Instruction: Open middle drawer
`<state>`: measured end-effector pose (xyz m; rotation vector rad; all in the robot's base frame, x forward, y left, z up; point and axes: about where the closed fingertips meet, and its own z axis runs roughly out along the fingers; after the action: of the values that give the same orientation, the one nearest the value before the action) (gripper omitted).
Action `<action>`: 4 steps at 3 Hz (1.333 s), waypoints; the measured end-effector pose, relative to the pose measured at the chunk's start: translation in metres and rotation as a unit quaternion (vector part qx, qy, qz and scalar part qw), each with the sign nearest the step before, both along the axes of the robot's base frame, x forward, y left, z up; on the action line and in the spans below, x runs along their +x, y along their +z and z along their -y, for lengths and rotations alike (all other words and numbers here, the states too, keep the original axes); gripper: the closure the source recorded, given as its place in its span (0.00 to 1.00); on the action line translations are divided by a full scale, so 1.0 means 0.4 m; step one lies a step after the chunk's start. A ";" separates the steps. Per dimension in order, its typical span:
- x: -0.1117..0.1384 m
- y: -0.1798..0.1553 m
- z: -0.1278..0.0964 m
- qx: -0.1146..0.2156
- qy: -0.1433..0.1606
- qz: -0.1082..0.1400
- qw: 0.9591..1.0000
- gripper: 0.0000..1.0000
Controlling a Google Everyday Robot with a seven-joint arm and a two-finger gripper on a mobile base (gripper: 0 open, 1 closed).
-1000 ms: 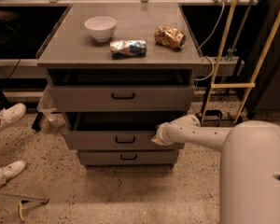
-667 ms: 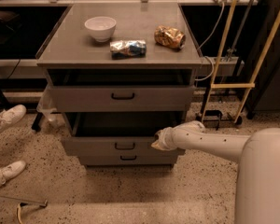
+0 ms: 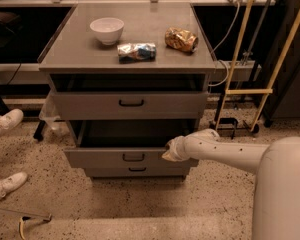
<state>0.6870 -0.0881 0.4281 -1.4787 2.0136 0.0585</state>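
Since the middle drawer (image 3: 102,159) stands further out of the cabinet (image 3: 75,54) than a second ago, with its interior now exposed, opening is judged largely done. The end effector (image 3: 171,153) sits against the front's upper right edge; clenched or released cannot be told. The drawer front faces the camera, and its long axis runs left to right.

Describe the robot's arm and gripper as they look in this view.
The arm is a smooth, off-white rounded tube with a row of small dark dots along it, widening into a bulky white shell at the right. The gripper, pale cream, sits at the middle drawer's front edge. No cables show.
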 end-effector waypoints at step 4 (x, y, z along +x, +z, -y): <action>-0.035 0.013 0.061 -0.014 -0.014 0.003 1.000 1.00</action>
<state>0.6730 -0.1126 0.4333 -1.4662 2.0369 0.0145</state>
